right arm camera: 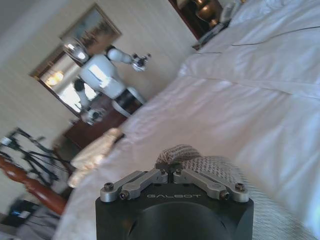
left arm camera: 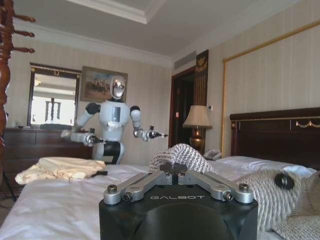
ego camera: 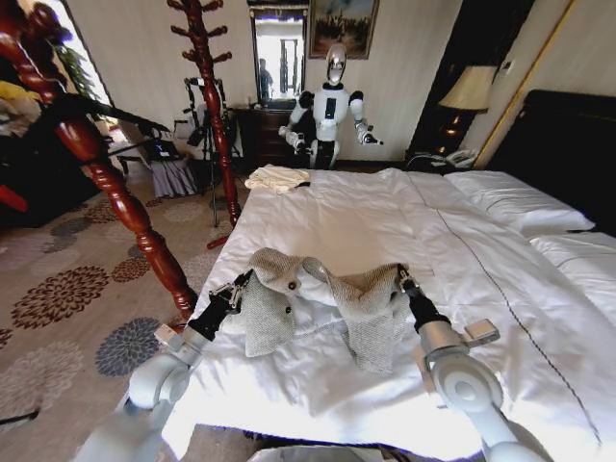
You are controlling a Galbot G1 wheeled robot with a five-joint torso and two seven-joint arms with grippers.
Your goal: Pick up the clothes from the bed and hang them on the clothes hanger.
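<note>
The jacket (ego camera: 322, 303) is stretched crosswise over the bed (ego camera: 385, 221). It is pinched by the left gripper (ego camera: 244, 280) and right gripper (ego camera: 400, 276) (one per end).

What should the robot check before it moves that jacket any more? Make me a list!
1. Left tool shut on the jacket: ok.
2. Right tool shut on the jacket: ok.
3. Jacket lifted off the bed: not ok, its lower part rests on the duvet.
4. Black hanger in reach: cannot tell.
5. Cream cloth apart from the jacket: ok.
6. Coat stand clear of the left arm: cannot tell.
</note>
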